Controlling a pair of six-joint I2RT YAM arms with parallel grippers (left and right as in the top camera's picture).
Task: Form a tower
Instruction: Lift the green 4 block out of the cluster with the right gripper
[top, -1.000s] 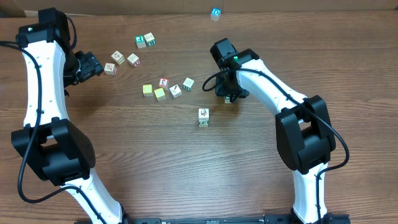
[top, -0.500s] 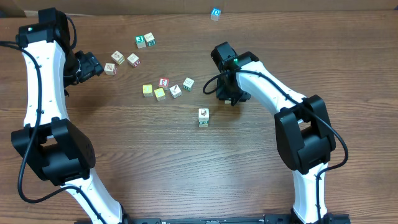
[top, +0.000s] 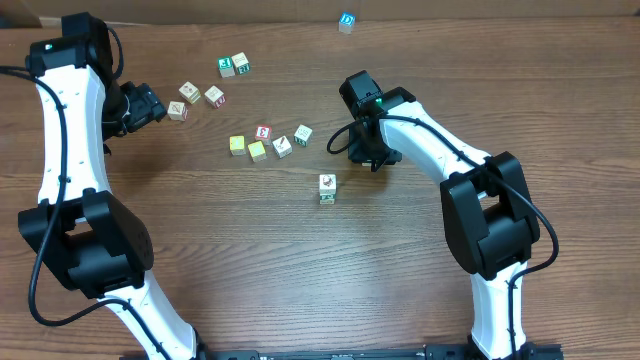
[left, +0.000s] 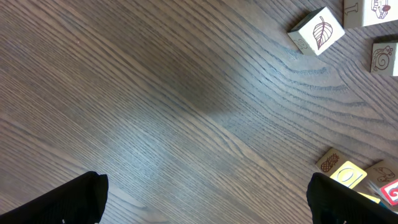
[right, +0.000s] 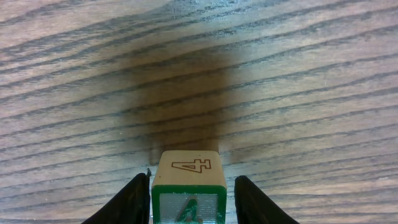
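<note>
Grasping step: right claw (right: 191, 180) part open around green-edged 4 cube (right: 188, 165), near tower (top: 327, 187) but not over it; left claw (left: 205, 205) wide, empty; next: grip, lift, centre over tower, square up, lower, release

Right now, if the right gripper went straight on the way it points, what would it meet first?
Probably the green-edged 4 cube between its fingers: the right gripper, holding nothing yet, faces a cube on the table, though depth is unclear.
</note>
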